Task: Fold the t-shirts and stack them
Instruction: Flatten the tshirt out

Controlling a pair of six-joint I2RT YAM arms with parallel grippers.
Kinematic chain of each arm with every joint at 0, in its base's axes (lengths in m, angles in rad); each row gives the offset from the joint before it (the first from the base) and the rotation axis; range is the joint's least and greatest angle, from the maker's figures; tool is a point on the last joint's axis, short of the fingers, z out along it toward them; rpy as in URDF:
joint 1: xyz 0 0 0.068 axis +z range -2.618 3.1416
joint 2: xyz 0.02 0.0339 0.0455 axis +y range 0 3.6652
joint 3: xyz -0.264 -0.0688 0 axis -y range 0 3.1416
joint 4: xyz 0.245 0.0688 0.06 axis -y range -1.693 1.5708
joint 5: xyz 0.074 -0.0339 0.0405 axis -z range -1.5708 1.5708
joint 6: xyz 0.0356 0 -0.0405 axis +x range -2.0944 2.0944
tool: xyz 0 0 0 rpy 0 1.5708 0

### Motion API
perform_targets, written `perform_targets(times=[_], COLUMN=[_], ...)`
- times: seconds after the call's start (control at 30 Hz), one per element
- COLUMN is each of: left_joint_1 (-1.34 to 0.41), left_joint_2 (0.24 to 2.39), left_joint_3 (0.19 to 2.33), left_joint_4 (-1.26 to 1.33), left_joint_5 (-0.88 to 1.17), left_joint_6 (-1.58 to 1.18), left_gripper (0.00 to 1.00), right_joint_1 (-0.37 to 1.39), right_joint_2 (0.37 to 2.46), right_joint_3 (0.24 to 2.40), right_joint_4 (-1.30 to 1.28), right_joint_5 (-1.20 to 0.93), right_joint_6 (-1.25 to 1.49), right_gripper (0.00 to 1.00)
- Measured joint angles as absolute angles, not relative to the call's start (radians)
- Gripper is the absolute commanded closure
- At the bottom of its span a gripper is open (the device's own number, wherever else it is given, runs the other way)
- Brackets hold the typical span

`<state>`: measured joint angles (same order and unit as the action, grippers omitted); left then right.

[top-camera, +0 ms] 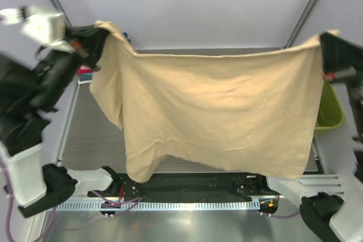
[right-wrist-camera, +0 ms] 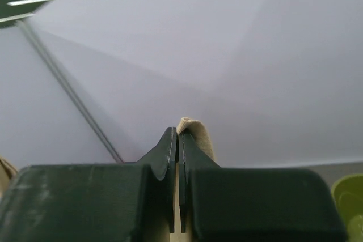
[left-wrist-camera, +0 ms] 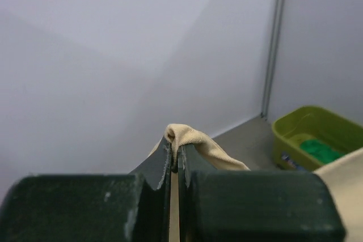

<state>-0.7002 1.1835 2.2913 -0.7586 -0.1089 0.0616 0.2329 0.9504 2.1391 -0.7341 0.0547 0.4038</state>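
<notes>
Shirt (top-camera: 215, 111) hanging spread wide above bench (top-camera: 96, 134), long side running left to right. Top corners pinched tight, one in left end effector (left-wrist-camera: 174, 150), other in right end effector (right-wrist-camera: 178, 137).

Legible text, labels, brands, numbers, signs: none in any view. Tan beige cotton t-shirt (top-camera: 221, 111): plain cloth, nothing readable on it. Lime-green rectangular plastic tub (left-wrist-camera: 282, 140): small pale patch on near wall, too blurred to read.

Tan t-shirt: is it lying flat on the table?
No, the tan t-shirt hangs spread in the air between left gripper and right gripper.
</notes>
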Motion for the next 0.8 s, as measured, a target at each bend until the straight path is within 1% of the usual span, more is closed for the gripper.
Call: perform_targets(times=[0.1, 0.2, 0.27, 0.3, 0.33, 0.37, 0.4, 0.43, 0.5, 0.57, 0.63, 0.7, 0.8], left_joint_1=[-0.66, -0.51, -0.403, -0.377, -0.342, -0.325, -0.31, -0.3, -0.287, -0.288, -0.3, -0.314, -0.334], left_joint_2=[1.321, 1.466, 1.61, 1.668, 1.772, 1.848, 1.944, 2.04, 2.17, 2.249, 2.253, 2.209, 2.06], left_joint_3=[2.289, 2.284, 2.289, 2.291, 2.301, 2.316, 2.342, 2.36, 2.355, 2.312, 2.251, 2.176, 1.996], left_joint_4=[-0.759, -0.756, -0.746, -0.741, -0.739, -0.736, -0.736, -0.733, -0.753, -0.796, -0.827, -0.826, -0.801], left_joint_5=[-0.133, -0.059, -0.02, -0.014, -0.004, 0.004, 0.015, 0.03, 0.047, 0.046, 0.04, 0.025, -0.004], left_joint_6=[0.12, 0.125, 0.138, 0.142, 0.146, 0.149, 0.139, 0.128, 0.094, 0.061, 0.03, -0.012, -0.091], left_gripper=[1.0, 1.0, 1.0, 0.96, 0.67, 0.5, 0.38, 0.23, 0.19, 0.16, 0.16, 0.17, 0.19], right_joint_1=[0.232, 0.231, 0.221, 0.216, 0.2, 0.189, 0.179, 0.17, 0.163, 0.165, 0.181, 0.209, 0.267], right_joint_2=[1.099, 1.266, 1.39, 1.472, 1.588, 1.684, 1.764, 1.848, 1.969, 1.99, 1.96, 1.91, 1.795], right_joint_3=[2.115, 2.02, 1.94, 1.914, 1.903, 1.906, 1.909, 1.917, 1.907, 1.843, 1.794, 1.759, 1.665], right_joint_4=[-0.733, -0.716, -0.694, -0.683, -0.684, -0.684, -0.683, -0.706, -0.741, -0.751, -0.755, -0.731, -0.639], right_joint_5=[0.146, 0.246, 0.311, 0.331, 0.343, 0.349, 0.354, 0.358, 0.371, 0.382, 0.392, 0.394, 0.366], right_joint_6=[0.4, 0.404, 0.416, 0.423, 0.435, 0.449, 0.465, 0.48, 0.494, 0.504, 0.51, 0.515, 0.528], right_gripper=[0.99, 0.99, 0.99, 0.95, 0.79, 0.61, 0.29, 0.18, 0.06, 0.04, 0.04, 0.04, 0.04])
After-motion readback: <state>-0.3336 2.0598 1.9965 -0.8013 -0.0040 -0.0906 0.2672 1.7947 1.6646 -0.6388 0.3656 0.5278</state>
